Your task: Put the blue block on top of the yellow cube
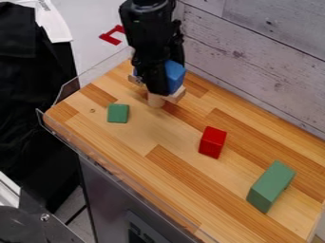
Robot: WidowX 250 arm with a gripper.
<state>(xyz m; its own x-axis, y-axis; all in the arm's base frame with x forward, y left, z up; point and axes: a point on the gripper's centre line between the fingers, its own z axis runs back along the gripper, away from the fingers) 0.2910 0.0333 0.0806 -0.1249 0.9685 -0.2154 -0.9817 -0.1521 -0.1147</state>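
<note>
Though the pincer [156,89] overlaps it, the blue block [176,76] seemingly runs crosswise.

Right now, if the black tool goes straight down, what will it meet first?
Most likely the pale wooden pieces right below the tool and the blue block, though the depth is hard to judge here.

The counter [152,137] carries two green blocks [269,186], one red [213,142], one pale [155,100]
</note>
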